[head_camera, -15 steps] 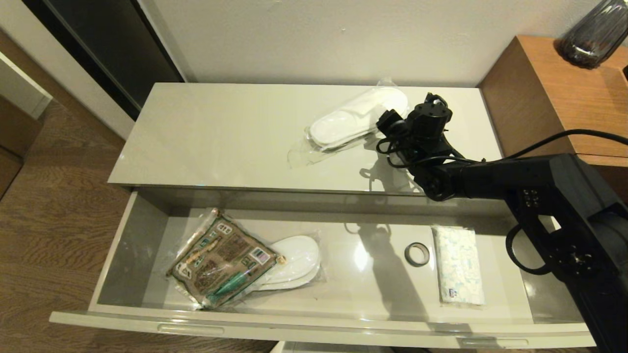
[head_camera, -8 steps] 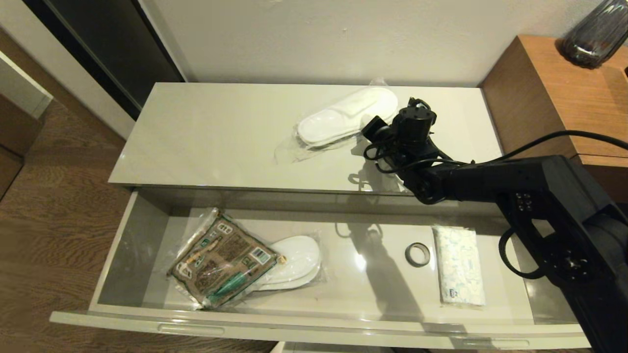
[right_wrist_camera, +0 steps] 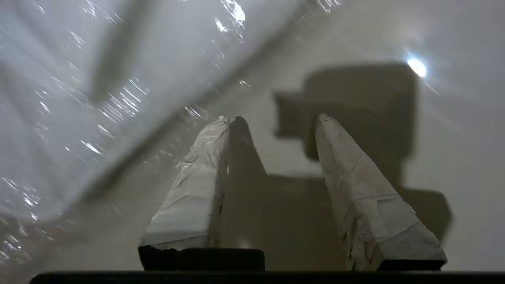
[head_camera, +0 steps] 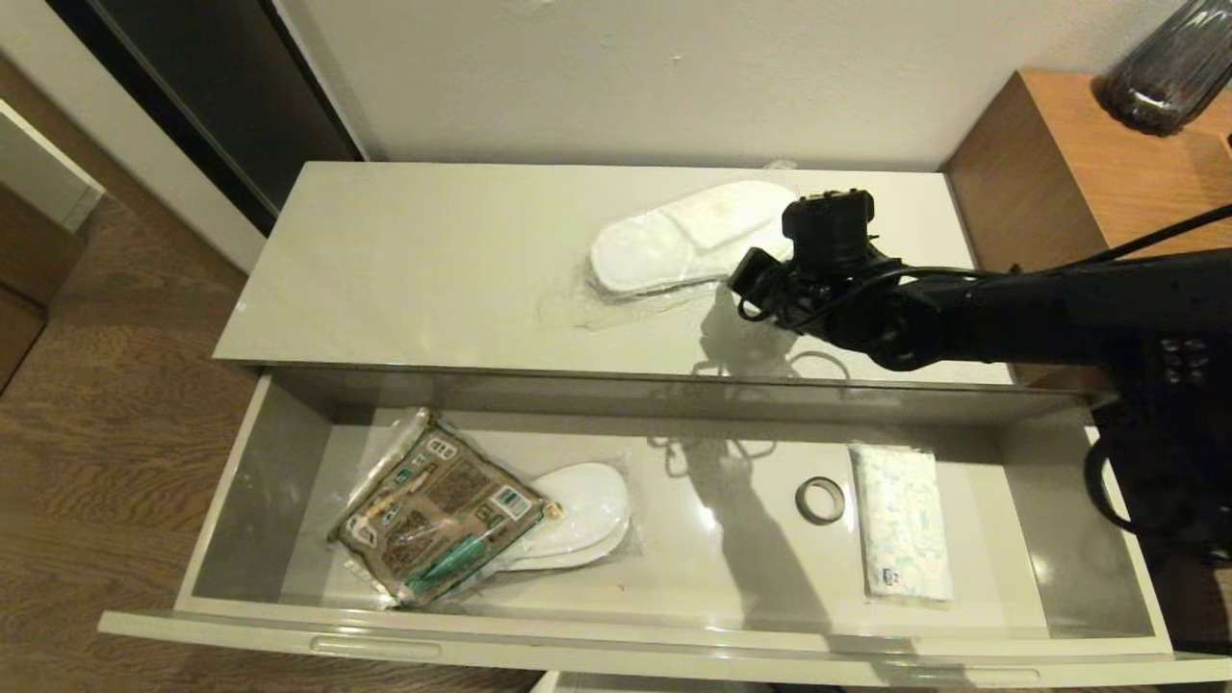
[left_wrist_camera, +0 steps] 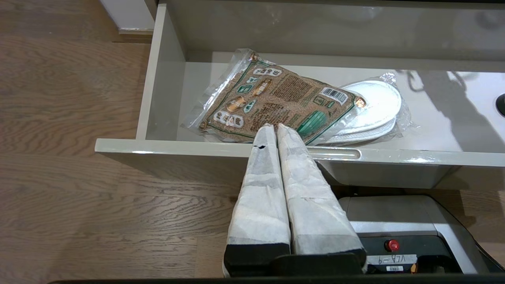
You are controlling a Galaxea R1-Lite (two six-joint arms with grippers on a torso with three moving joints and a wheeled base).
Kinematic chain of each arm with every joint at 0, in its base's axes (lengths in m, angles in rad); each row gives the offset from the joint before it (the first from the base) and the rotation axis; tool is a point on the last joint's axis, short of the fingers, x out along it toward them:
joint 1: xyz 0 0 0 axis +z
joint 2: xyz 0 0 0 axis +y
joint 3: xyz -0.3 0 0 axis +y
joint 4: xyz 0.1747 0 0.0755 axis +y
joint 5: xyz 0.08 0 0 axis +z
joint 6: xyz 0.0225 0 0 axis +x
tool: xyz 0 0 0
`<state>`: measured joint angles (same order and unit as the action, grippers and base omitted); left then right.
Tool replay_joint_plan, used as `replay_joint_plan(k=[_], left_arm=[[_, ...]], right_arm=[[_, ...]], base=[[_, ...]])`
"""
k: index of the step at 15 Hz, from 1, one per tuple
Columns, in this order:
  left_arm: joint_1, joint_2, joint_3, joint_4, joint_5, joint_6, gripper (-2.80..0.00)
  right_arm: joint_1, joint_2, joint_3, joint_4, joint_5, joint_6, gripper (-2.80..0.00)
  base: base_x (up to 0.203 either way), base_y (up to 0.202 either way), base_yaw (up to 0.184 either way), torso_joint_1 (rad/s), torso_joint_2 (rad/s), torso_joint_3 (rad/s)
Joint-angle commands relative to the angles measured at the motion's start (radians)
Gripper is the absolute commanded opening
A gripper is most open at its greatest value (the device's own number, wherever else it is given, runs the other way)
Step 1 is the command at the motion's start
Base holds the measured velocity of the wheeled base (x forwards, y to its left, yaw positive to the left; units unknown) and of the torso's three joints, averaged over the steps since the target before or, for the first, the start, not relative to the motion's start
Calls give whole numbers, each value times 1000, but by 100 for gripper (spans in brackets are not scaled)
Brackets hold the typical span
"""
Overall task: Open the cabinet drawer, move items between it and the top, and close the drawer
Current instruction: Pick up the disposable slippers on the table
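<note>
Left gripper (left_wrist_camera: 272, 128), fingers together, hangs before the open drawer (left_wrist_camera: 221, 148); packet (left_wrist_camera: 276, 102) apparently overlaps slippers (left_wrist_camera: 375, 108).

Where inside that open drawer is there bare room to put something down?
In the drawer, the middle floor is bare between the wrapped slippers and the tape roll. The left end is crowded: the brown-green packet overlaps those slippers. A white patterned pack lies beside the tape at the right.

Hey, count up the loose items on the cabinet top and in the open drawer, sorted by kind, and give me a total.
Wrapped slipper pairs: 2, one on the top, one in the drawer
Brown-and-green packet: 1
Black tape roll: 1
White patterned packet: 1
Total: 5
</note>
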<state>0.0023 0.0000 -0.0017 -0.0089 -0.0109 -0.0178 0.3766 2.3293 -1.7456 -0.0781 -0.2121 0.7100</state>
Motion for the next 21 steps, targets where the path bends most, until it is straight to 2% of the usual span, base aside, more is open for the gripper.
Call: replay_joint_plan(k=[1, 6, 8, 9, 12, 14, 15, 18, 21], left_arm=[[1, 2, 0, 0, 0, -1, -280], [1, 2, 0, 0, 0, -1, -280], [1, 2, 0, 0, 0, -1, -280], [1, 2, 0, 0, 0, -1, -280], [0, 2, 0, 0, 0, -1, -280], [-1, 2, 0, 0, 0, -1, -280], [0, 2, 0, 0, 0, -1, -280], [-1, 2, 0, 0, 0, -1, -280], [1, 2, 0, 0, 0, -1, -280]], right_arm=[[1, -197, 124, 213, 0, -2, -280], [1, -380, 260, 275, 0, -11, -280], [0, -491, 292, 365, -6, -17, -280], [1, -500, 264, 404, -16, -23, -280], [13, -488, 198, 437, -69, -95, -280], [38, -463, 110, 434, -125, -233, -280], [61, -433, 65, 424, -203, -342, 0], [117, -330, -63, 351, -366, -501, 0], [177, -247, -188, 304, -422, -602, 0]], base=[[0, 0, 0, 0, 0, 0], [0, 0, 0, 0, 0, 0], [0, 0, 0, 0, 0, 0], [0, 0, 0, 0, 0, 0], [0, 0, 0, 0, 0, 0], [0, 0, 0, 0, 0, 0], [0, 0, 0, 0, 0, 0], [0, 0, 0, 0, 0, 0], [0, 0, 0, 0, 0, 0]])
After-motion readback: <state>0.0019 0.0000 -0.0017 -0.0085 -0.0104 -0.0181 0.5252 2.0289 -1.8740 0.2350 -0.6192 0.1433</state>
